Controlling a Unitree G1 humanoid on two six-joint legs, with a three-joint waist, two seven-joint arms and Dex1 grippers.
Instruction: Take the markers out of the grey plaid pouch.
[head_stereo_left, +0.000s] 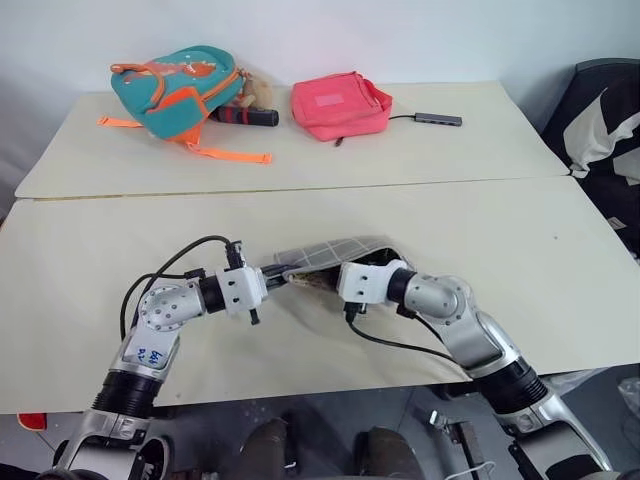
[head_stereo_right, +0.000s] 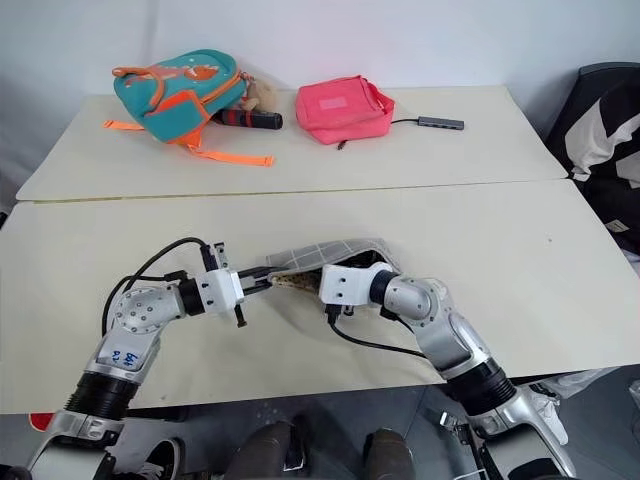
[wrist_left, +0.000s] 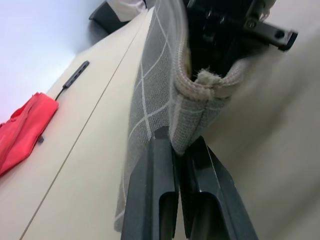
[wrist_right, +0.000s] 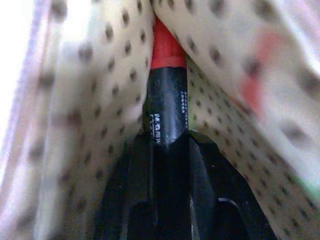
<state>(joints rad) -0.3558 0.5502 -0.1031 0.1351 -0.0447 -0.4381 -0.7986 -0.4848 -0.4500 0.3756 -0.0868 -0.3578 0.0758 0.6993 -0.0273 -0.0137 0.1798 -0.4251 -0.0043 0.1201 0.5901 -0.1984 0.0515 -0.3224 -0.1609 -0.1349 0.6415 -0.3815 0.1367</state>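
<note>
Left gripper (wrist_left: 180, 150): clamped on grey plaid pouch (head_stereo_left: 335, 252) edge.
Right gripper (wrist_right: 167, 142): inside pouch, gripping red-capped marker (wrist_right: 166, 95).

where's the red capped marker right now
Inside the grey plaid pouch at the near table's middle, the red-capped marker sits clamped between the right hand's fingers.

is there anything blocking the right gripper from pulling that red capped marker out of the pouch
Nothing visible blocks it. The right gripper is inside the grey plaid pouch, its fingers closed on the dark body of the red-capped marker. Only the dotted lining surrounds them. The left gripper pinches the pouch's rim beside the opening.
</note>
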